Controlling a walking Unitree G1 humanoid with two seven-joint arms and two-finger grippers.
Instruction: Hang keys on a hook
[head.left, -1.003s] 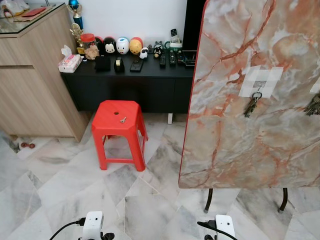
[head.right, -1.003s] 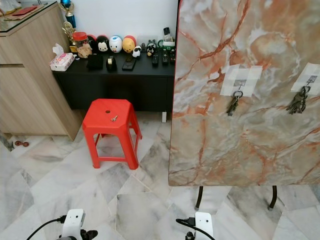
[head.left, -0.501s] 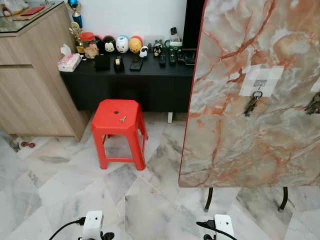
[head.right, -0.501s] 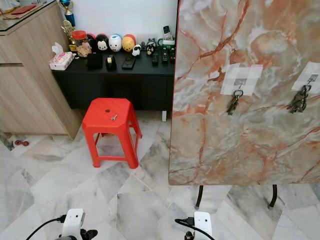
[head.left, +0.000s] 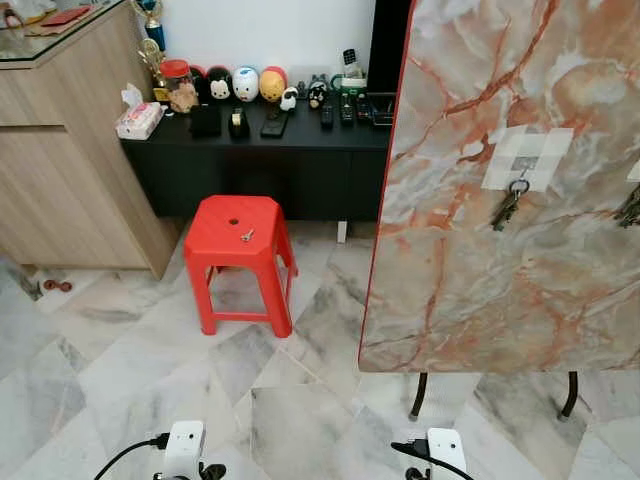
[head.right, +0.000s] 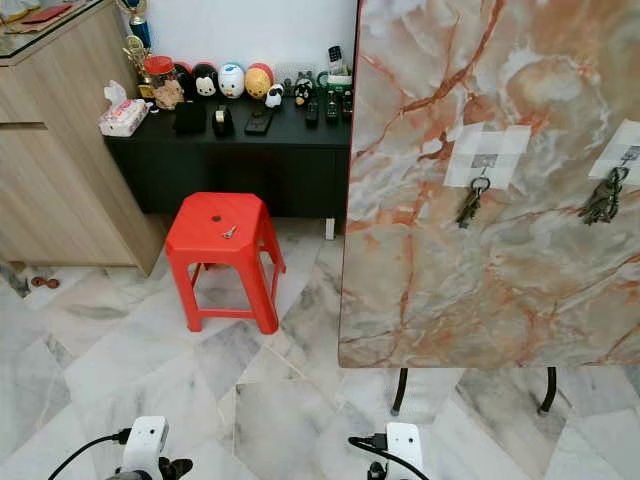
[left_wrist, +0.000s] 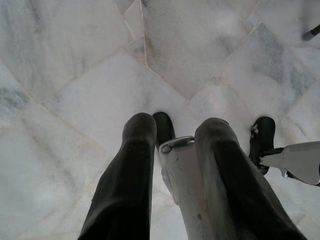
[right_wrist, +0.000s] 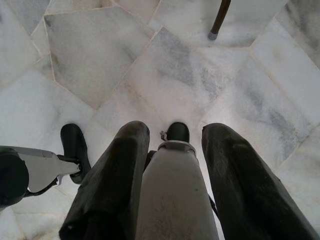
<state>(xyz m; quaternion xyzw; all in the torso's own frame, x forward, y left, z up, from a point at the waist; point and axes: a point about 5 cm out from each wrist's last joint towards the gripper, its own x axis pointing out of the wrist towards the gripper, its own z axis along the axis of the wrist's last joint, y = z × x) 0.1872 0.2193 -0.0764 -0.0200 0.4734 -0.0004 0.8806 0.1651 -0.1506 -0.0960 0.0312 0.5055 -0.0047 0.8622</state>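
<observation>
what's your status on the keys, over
Both grippers well above the floor, open, empty. Loose key on red stool. Two key bunches already on board hooks. Path to stool open.

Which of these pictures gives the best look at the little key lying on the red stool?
The left eye view: the key lies on top of the red stool, slightly larger and nearer the picture's middle. The right eye view shows the same key a touch smaller. Both wrist views look down at marble floor instead.

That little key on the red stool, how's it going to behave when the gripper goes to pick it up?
The key looks small, thin and flat on the stool, so probably light and stiff. The smooth plastic top may let it slide when nudged. Lying flat, it offers little edge for the fingers.
</observation>
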